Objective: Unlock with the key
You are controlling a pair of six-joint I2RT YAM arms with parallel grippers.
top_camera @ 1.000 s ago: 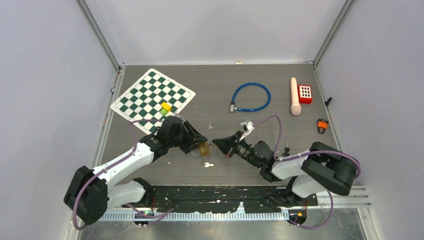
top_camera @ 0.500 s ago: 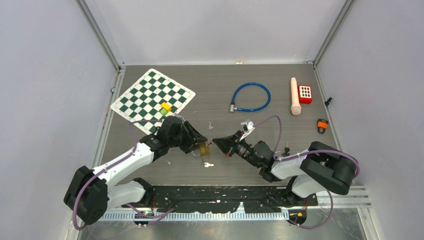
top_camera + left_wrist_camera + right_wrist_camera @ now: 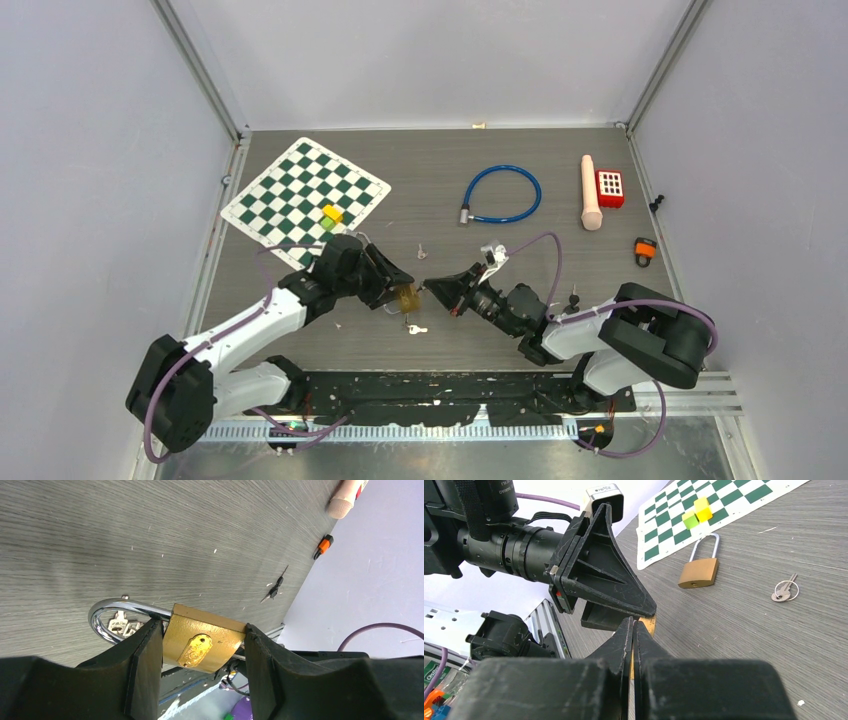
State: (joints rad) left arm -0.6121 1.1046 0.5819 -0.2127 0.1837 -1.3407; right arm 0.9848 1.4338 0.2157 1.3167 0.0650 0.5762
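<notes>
My left gripper (image 3: 403, 297) is shut on the narrow sides of a brass padlock (image 3: 200, 640) and holds it well above the table. Its steel shackle (image 3: 107, 607) sticks out to the left, closed. My right gripper (image 3: 431, 286) is shut, with its tips (image 3: 633, 624) right at the padlock's bottom edge (image 3: 651, 624). The key shows only as a thin grey sliver (image 3: 239, 657) under that edge, running towards the right gripper. The rest of it is hidden between the jaws.
A second brass padlock (image 3: 698, 572) lies by the chessboard (image 3: 300, 195), which carries yellow and green blocks (image 3: 696, 516). Loose keys lie at the far side (image 3: 784, 591) and near side (image 3: 416, 328). Behind are a blue cable lock (image 3: 503, 195), beige cylinder (image 3: 591, 192) and red keypad (image 3: 610, 187).
</notes>
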